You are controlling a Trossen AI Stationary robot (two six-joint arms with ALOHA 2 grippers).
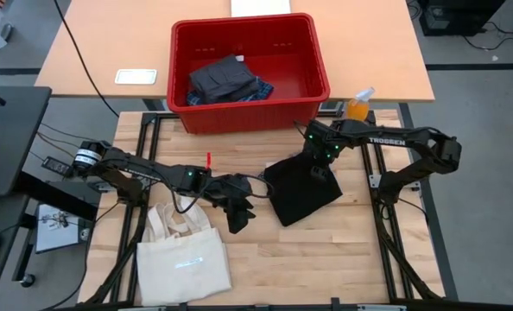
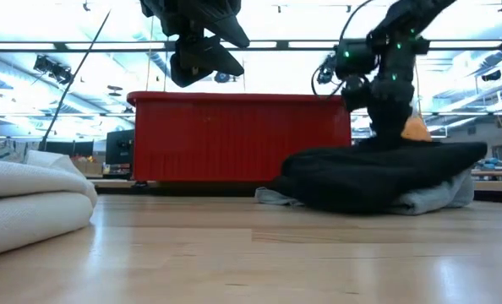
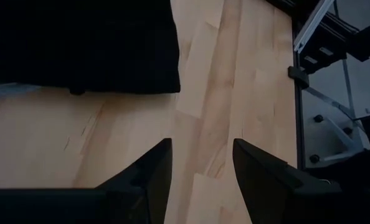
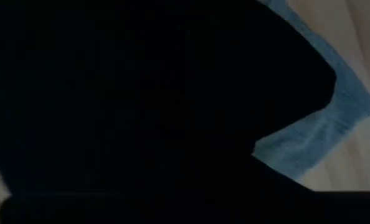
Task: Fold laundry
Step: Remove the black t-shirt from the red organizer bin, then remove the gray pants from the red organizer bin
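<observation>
Right tool (image 1: 319,170) presses on the black garment (image 1: 301,192), its opening hidden; left tool (image 1: 239,212) hangs half-open, empty.

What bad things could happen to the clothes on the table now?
The right tool presses on the folded black garment; lifting away might drag the fold open. A light grey cloth peeks out underneath and could get pulled along. The left tool, open and empty, hangs close beside the pile and might bump it.

Table layout, seen from above
Folded garment (image 1: 301,192) lies mid-table; tote bag (image 1: 182,256) front-left; basket (image 1: 249,112) behind, holding clothes (image 1: 224,80).
</observation>
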